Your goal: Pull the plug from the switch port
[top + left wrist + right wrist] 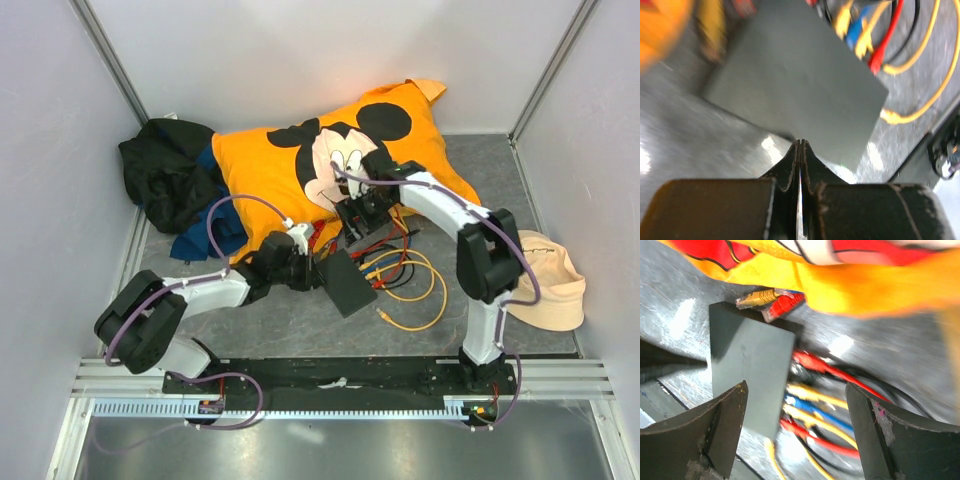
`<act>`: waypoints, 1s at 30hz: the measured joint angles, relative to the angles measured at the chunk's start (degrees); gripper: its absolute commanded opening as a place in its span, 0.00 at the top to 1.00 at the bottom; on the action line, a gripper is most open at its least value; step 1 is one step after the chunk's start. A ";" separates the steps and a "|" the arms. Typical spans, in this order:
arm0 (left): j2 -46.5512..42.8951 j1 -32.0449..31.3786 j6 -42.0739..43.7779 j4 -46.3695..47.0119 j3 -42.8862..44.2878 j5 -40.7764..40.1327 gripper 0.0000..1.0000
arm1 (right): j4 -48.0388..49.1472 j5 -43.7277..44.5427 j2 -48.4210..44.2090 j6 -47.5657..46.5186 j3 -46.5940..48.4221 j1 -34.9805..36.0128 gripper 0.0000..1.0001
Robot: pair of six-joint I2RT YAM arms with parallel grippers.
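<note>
Switch (pixel 346 281): plain dark grey-black, no pattern visible.
Cables (pixel 392 268) at the switch's socket edge: yellow, red, blue and black.
Cable loop (pixel 428 300) beyond them: yellow.
Plugs at the switch's far end, right wrist view: yellow plug (pixel 760 297), red plug (pixel 786 305).
Printed cloth (pixel 400 150) behind the switch: orange, with a cartoon mouse in black, cream and red.
Heap (pixel 165 170) far left of the switch: black.
Cloth (pixel 205 238) beside the heap: blue.
Cap (pixel 545 285) right of the switch: plain pale beige.
Table (pixel 280 330): mottled grey.
Arms (pixel 205 292): white, with black joints and purple wiring.
</note>
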 measured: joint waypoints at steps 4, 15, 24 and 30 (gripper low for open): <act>-2.25 4.72 1.77 -4.07 2.12 0.39 0.98 | 0.33 0.76 -8.48 -2.71 -2.34 -2.45 0.24; -8.98 11.19 2.27 -3.93 -0.50 3.58 0.42 | 1.44 -0.81 -12.15 -1.88 -18.38 1.60 0.32; -8.76 11.21 2.21 0.44 -7.06 4.74 0.47 | 2.75 -2.64 -11.82 -0.22 -22.64 4.79 0.33; -9.07 13.18 2.10 0.52 -8.39 2.60 0.47 | 3.72 -4.61 -9.75 1.57 -22.56 9.86 0.33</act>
